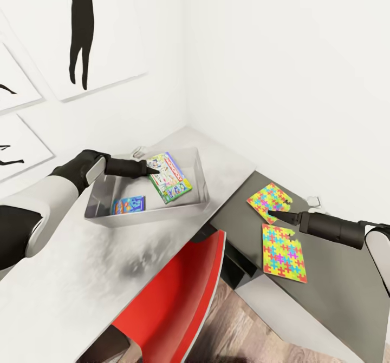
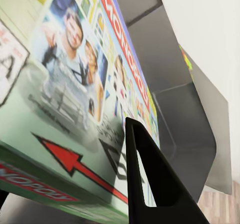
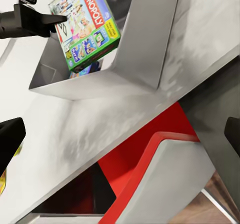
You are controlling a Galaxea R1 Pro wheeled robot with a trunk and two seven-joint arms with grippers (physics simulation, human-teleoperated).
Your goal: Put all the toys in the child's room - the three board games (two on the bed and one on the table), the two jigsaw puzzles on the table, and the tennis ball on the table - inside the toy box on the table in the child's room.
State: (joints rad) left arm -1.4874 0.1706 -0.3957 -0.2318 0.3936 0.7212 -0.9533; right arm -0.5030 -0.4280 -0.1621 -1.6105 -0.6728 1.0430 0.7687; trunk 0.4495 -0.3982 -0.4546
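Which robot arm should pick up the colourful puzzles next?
The right one, probably. Its pincer hovers between the two jigsaw puzzles, while the left pincer is busy holding the Monopoly box over the toy box.

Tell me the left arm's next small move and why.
Probably open the left claw and let go. It holds the Monopoly box by one edge, tilted over the grey bin, where a small blue box already lies. Both puzzles remain on the table.
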